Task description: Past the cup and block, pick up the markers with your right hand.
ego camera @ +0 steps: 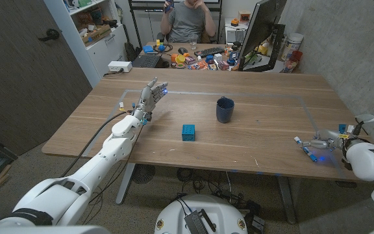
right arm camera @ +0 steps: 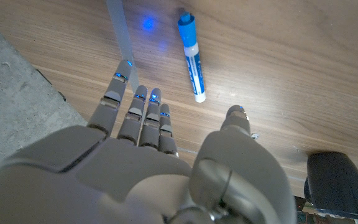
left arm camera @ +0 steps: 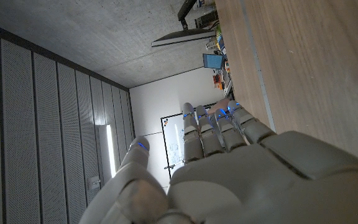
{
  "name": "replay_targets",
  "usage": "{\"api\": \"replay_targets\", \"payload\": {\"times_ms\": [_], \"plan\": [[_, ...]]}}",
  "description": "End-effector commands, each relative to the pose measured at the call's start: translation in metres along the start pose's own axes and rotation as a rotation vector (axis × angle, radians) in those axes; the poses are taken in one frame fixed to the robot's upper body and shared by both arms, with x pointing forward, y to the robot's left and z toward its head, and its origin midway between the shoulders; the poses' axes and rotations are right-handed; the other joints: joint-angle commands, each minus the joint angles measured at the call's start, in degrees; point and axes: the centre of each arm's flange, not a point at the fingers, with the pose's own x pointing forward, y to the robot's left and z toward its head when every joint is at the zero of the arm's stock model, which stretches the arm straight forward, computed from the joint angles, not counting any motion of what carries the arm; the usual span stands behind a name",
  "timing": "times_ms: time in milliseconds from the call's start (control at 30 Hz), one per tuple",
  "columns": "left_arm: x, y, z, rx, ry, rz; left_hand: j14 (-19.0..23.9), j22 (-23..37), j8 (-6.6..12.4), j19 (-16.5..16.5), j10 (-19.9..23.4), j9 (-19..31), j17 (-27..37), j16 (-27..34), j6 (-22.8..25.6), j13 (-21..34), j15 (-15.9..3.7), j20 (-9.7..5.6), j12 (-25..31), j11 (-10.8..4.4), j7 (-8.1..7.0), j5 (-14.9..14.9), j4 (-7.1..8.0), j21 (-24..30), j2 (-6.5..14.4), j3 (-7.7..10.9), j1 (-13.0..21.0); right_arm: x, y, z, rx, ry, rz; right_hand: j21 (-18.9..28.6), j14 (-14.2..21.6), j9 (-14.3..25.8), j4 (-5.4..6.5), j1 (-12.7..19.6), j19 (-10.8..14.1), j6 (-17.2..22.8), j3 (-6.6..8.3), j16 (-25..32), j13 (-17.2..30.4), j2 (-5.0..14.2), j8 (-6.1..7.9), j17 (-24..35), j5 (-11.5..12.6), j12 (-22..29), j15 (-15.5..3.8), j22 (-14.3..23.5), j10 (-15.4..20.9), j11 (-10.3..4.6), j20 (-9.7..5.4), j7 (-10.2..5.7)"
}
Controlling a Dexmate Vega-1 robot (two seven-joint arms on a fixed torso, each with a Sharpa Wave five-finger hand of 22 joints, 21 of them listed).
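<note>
We are seeing one cup (ego camera: 224, 110), one block (ego camera: 188, 132) and one blue marker (right arm camera: 191, 55) lying on the desk (ego camera: 258, 130). Our right hand (right arm camera: 160, 158) is hovering near the marker, fingers (right arm camera: 138, 106) spread and holding nothing; our left hand (ego camera: 151, 96) is likewise hanging open.

Cup (ego camera: 224, 110) sits mid-surface (ego camera: 265, 140), block (ego camera: 188, 132) near it at 8 o'clock. Marker lies well off at the cup's 4 o'clock by the near right edge, right hand (ego camera: 332, 141) just beside it at 3 o'clock. Left hand (ego camera: 152, 97) is at the cup's 9 o'clock.

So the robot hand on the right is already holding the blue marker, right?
Not yet. The right robot hand is open above the table, and the blue marker lies on the wood just past its fingertips, untouched. The right wrist view shows the gap.
</note>
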Motion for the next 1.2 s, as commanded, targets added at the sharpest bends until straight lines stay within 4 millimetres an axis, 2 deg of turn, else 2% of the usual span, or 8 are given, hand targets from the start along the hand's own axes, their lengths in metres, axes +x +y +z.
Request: {"api": "replay_targets", "payload": {"times_ms": [33,367,500,767,967,1033,1067,1200], "plan": [[-0.001,-0.004,0.004,0.009,-0.028,0.001,0.51,0.29,0.2,0.51,0.45,0.26,0.15,0.36,0.52,0.09,-4.01,-4.36,0.22,0.04,-0.06,0.21,-0.03,0.17,0.08,0.35,0.6,0.005,0.007,0.004,-0.061,0.008,0.027,-0.34,1.67,0.2,-0.49,1.5,0.57,1.48,0.15,0.67,0.14,0.0,0.35,0.27,0.59,0.62,-0.23,0.25,1.69,0.1,-0.94,1.81],[-0.002,-0.005,0.006,0.011,-0.029,-0.001,0.51,0.29,0.2,0.51,0.45,0.26,0.15,0.36,0.52,0.09,-4.01,-4.36,0.22,0.04,-0.06,0.21,-0.03,0.17,0.08,0.35,0.6,0.013,0.01,0.013,-0.084,-0.003,0.026,-0.16,5.01,0.21,-0.35,3.72,2.48,4.64,0.54,1.58,0.14,0.14,0.9,0.55,1.09,1.39,-1.62,0.43,4.95,-1.02,-2.76,1.03],[-0.002,-0.004,0.006,0.01,-0.03,0.002,0.51,0.29,0.2,0.51,0.45,0.26,0.15,0.36,0.52,0.09,-4.01,-4.36,0.22,0.04,-0.06,0.21,-0.03,0.17,0.08,0.35,0.6,0.015,0.01,0.014,-0.097,-0.003,0.028,-0.06,7.38,0.22,0.1,4.13,3.25,5.58,0.55,2.44,0.14,0.43,0.83,0.9,1.23,1.4,-3.14,0.57,5.84,-1.47,-3.6,0.63],[-0.006,-0.002,0.007,0.012,-0.032,0.003,0.51,0.29,0.2,0.51,0.45,0.26,0.15,0.36,0.52,0.09,-4.01,-4.36,0.22,0.04,-0.06,0.21,-0.03,0.17,0.08,0.35,0.6,0.022,0.014,0.017,-0.118,-0.01,0.034,0.11,8.35,0.23,0.12,5.3,4.03,8.35,0.84,2.78,0.14,0.92,1.44,1.23,1.38,2.0,-3.65,0.74,8.45,-2.03,-4.59,-0.29],[-0.007,-0.002,0.01,0.013,-0.039,0.005,0.51,0.29,0.2,0.51,0.45,0.26,0.15,0.36,0.52,0.09,-4.01,-4.36,0.22,0.04,-0.06,0.21,-0.03,0.17,0.08,0.35,0.6,0.025,0.019,0.018,-0.129,-0.007,0.039,0.26,9.11,0.22,0.14,6.34,4.56,10.56,1.03,3.02,0.12,1.21,1.79,1.49,1.43,3.0,-4.07,0.88,11.99,-2.8,-5.39,-0.55],[-0.007,-0.002,0.009,0.014,-0.039,0.004,0.51,0.29,0.2,0.51,0.45,0.26,0.15,0.36,0.52,0.09,-4.01,-4.36,0.22,0.04,-0.06,0.21,-0.03,0.17,0.08,0.35,0.6,0.026,0.019,0.018,-0.135,-0.008,0.036,0.34,9.72,0.21,0.02,7.28,4.76,12.0,1.33,3.22,0.1,1.59,2.05,1.62,1.53,3.48,-4.98,0.96,13.81,-3.37,-5.73,-0.95],[-0.007,-0.002,0.009,0.012,-0.039,0.005,0.51,0.29,0.2,0.51,0.45,0.26,0.15,0.36,0.52,0.09,-4.01,-4.36,0.22,0.04,-0.06,0.21,-0.03,0.17,0.08,0.35,0.6,0.026,0.02,0.018,-0.143,-0.01,0.037,0.49,10.72,0.2,-0.32,8.84,5.09,13.47,1.93,3.54,0.07,2.21,2.29,1.71,1.71,3.81,-5.68,1.04,15.3,-3.85,-6.2,-2.08],[-0.007,-0.002,0.008,0.011,-0.036,0.003,0.51,0.29,0.2,0.51,0.45,0.26,0.15,0.36,0.52,0.09,-4.01,-4.36,0.22,0.04,-0.06,0.21,-0.03,0.17,0.08,0.35,0.6,0.026,0.02,0.021,-0.163,-0.014,0.02,1.02,12.64,0.16,-1.05,13.18,6.03,17.49,3.49,4.19,0.03,3.44,3.07,1.97,2.06,4.88,-7.94,1.22,19.48,-5.8,-7.53,-4.36]]}}
